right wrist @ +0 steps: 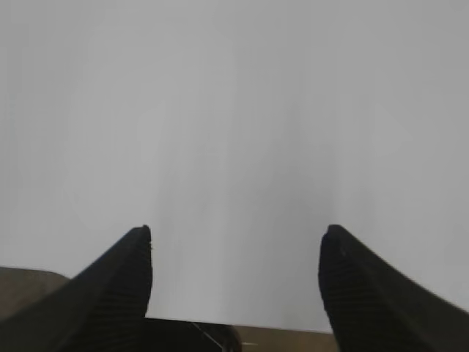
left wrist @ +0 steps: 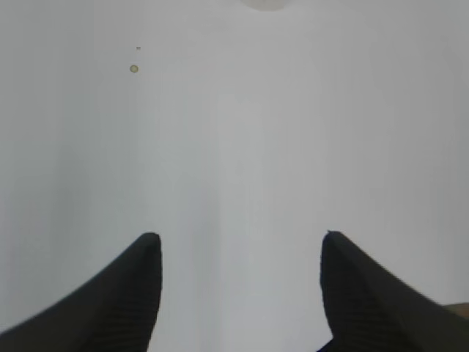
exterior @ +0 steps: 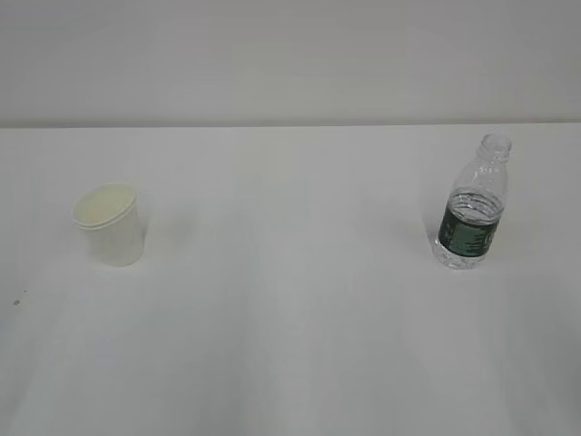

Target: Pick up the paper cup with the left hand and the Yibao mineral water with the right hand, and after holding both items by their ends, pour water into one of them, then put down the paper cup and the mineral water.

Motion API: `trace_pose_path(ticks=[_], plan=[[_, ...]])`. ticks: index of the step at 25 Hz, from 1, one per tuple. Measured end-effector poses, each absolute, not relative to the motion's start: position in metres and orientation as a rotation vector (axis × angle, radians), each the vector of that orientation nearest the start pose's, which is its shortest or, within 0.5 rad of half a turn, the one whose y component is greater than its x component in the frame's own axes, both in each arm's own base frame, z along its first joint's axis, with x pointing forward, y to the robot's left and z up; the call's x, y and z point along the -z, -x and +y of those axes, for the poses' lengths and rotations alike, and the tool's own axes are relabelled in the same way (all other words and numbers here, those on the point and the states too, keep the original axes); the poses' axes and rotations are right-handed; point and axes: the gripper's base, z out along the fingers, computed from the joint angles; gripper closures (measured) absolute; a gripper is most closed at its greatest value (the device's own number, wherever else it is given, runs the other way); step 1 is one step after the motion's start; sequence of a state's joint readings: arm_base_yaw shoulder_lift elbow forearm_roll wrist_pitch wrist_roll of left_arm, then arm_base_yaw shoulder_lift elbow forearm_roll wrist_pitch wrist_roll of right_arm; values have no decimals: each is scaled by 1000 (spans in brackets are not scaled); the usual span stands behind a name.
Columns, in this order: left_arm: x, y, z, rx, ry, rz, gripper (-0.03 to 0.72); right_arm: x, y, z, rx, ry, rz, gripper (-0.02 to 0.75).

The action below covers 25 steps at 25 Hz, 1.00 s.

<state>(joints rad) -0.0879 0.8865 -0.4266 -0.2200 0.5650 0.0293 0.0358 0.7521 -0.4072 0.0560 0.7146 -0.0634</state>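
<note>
Bare white counter (exterior: 290, 363) up front, nothing on the near stretch. Further back, paper cup (exterior: 111, 225) well to the left of the Yibao mineral water (exterior: 472, 211), wide empty counter between them. Cup standing on its base with a slight lean, cream inside showing, doubled rim line visible, nothing touching it. Bottle upright, capless neck at the top, dark green label band round the lower body, water level sitting just above the label. Roughly level with each other in depth, cup clearly shorter than bottle. Tiny dark speck (exterior: 15, 302) on the counter, left of the cup and a little nearer the camera.

No arm showing in the exterior view. Over to the left wrist view: left hand claw (left wrist: 240, 238) spread wide, two black ribbed fingers (left wrist: 124, 293) apart with plain counter between them, pinching nothing. Small round mark (left wrist: 133, 69) on the counter far ahead of the claw, off to the left, a smaller dot just beyond it. Pale rounded shape (left wrist: 267, 4) cut off at the top edge, too little showing to say what.

Right wrist view now: right hand claw (right wrist: 236, 233) likewise spread, fingers (right wrist: 359, 286) well apart, only white counter in the gap, gripping nothing. Counter edge and a darker brown surface (right wrist: 22, 282) below it at the bottom corners.
</note>
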Motion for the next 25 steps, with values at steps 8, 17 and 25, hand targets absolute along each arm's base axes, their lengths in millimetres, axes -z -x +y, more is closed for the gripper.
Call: trace_pose_path(ticks=[8, 17, 25], plan=[[-213, -149, -25, 263, 54, 2594, 211, -216, -128, 9, -71, 75, 2628, 202], [-198, -154, -27, 284, 81, 2713, 212, -210, -134, 10, -95, 63, 2692, 201], [-191, -156, -28, 288, 88, 2780, 220, -202, -142, 12, -110, 57, 2799, 202]])
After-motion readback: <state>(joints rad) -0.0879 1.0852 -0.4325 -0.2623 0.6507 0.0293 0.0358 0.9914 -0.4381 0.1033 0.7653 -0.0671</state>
